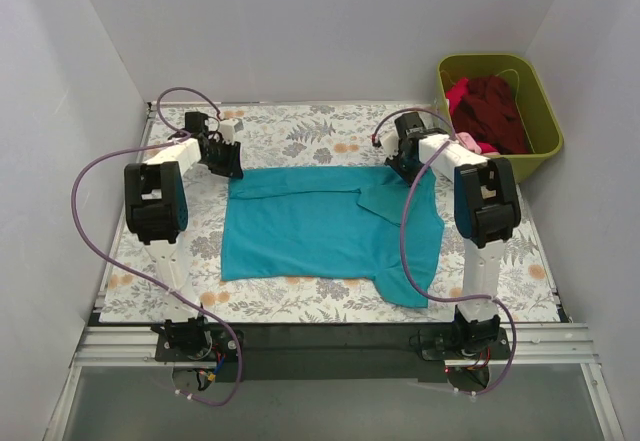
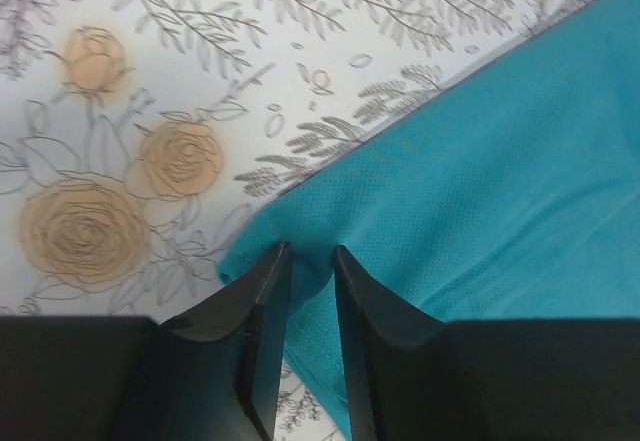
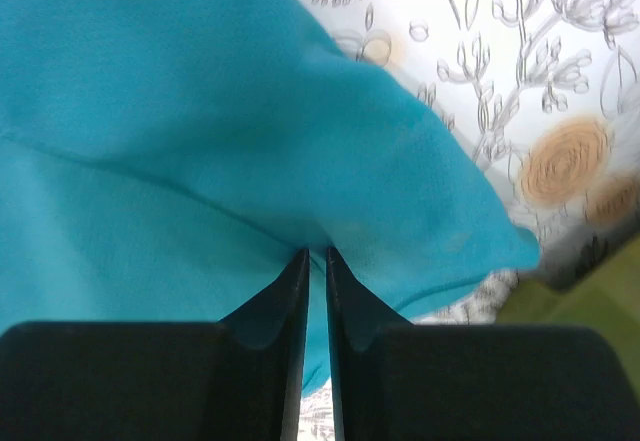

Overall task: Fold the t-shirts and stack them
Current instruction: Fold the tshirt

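- The worktop (image 1: pixel 300 126) carries the teal t-shirt (image 1: pixel 320 226), which lies spread nearly flat in the middle. It has 1 small flap turned over near its far right corner and 1 sleeve trailing off its near right corner.
- The olive bin (image 1: pixel 548 111) stands close by the teal t-shirt's far right corner, over the worktop's far right corner. It holds the maroon t-shirt (image 1: pixel 495 106), bunched up with a bit of pink cloth.
- The step in hand looks like the first fold of the teal t-shirt, with both arms reaching to its far edge, 1 at each corner. Nothing is stacked yet, so the task seems to be at an early stage.
- The next move probably calls for opening both grippers to let go, so the cloth stays spread nearly flat. The loose sleeve will likely need tucking in later.
- The right fingers (image 1: pixel 400 169) sit at the teal t-shirt's far right corner. They are clenched to a sliver of a gap, with the cloth pinched between them and pulled into a ridge.
- The left fingers (image 1: pixel 230 169) straddle the teal t-shirt's far left corner. They stand narrowly apart with a pucker of cloth between them, and whether that cloth is firmly gripped cannot be told.
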Motion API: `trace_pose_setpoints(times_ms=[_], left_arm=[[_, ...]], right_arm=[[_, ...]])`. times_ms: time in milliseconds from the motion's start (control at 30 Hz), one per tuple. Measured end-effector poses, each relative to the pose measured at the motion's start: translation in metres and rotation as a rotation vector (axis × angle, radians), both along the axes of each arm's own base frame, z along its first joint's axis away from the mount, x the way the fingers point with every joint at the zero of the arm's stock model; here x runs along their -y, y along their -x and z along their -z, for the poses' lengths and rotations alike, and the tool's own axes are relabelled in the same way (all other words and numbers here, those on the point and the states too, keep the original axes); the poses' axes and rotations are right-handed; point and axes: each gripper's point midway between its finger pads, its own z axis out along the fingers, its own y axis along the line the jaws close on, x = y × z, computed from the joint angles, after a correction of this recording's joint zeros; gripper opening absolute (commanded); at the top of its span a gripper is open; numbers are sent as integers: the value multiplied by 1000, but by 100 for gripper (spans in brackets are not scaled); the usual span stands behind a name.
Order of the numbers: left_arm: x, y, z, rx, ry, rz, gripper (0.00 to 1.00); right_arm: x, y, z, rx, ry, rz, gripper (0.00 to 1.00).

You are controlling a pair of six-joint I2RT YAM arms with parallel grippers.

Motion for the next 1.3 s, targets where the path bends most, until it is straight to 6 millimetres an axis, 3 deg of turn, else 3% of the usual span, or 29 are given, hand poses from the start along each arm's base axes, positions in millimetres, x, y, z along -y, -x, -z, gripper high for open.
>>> trace_pose_setpoints(times_ms=[67, 300, 500, 700, 767, 833, 933, 1000, 1067, 1133, 1200, 1300], left_arm=[[-6, -8, 0, 7, -17, -21, 24], [-35, -54, 0, 65, -83, -90, 24], [-50, -83, -3, 99, -119, -121, 34], [-49, -71, -9, 47, -113, -112, 48], [-46, -63, -15, 28, -101, -95, 51], [-44, -52, -30, 29, -89, -74, 56], [-39, -23, -64, 47, -71, -28, 58], [-36, 0, -94, 77, -59, 10, 58], [-33, 26, -120, 105, -42, 53, 58], [-31, 53, -132, 111, -30, 90, 58], [-27, 87, -133, 77, -5, 126, 58], [-21, 134, -115, -16, 23, 165, 57]], right_arm=[[-1, -10, 7, -7, 13, 4, 18], [-18, -63, 4, 70, -13, 19, 20], [-29, -96, -14, 147, -37, 19, 41], [-42, -94, -58, 192, -113, -25, 69], [-48, -84, -87, 212, -153, -56, 83], [-54, -65, -125, 248, -196, -102, 84], [-60, -25, -178, 303, -254, -181, 78], [-60, 9, -199, 306, -278, -239, 71], [-60, 42, -201, 270, -292, -294, 64], [-55, 74, -186, 190, -292, -334, 59], [-47, 106, -159, 76, -281, -353, 57], [-35, 159, -117, -126, -258, -361, 55]])
